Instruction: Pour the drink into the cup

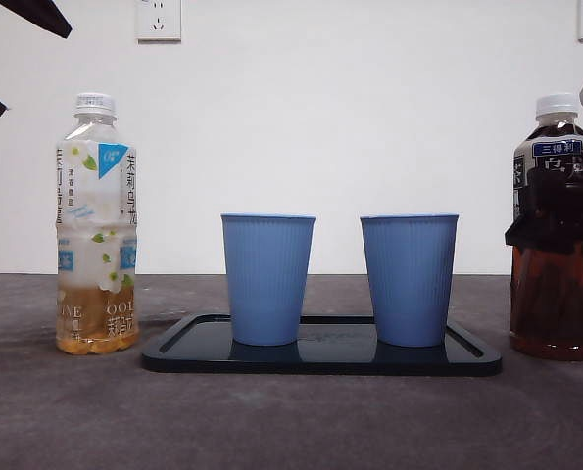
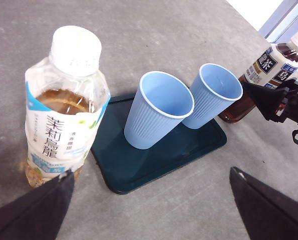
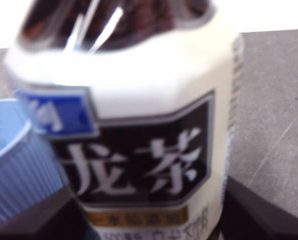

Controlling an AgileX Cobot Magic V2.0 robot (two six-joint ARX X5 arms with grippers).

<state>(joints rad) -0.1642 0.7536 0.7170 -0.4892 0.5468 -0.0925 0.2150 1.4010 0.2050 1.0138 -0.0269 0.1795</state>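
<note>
Since cap remains on: step in hand: grasping.
Right tool (image 1: 556, 230): clamped on dark tea plastic bottle (image 1: 554, 294), standing on grey bench (image 1: 291, 421) beside blue ribbed cups (image 1: 409, 279).
Left tool (image 2: 149, 200): apart, waiting.
Next: lift, tilt.

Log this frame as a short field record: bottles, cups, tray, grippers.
dark tea bottle: upright on the table, capped, beside the tray
right gripper: around the dark tea bottle at mid-height
jasmine tea bottle: upright, capped, partly full
left gripper: open, above the table, holding nothing
blue cups: upright, side by side on the tray, empty
tray: dark, flat on the table
</note>
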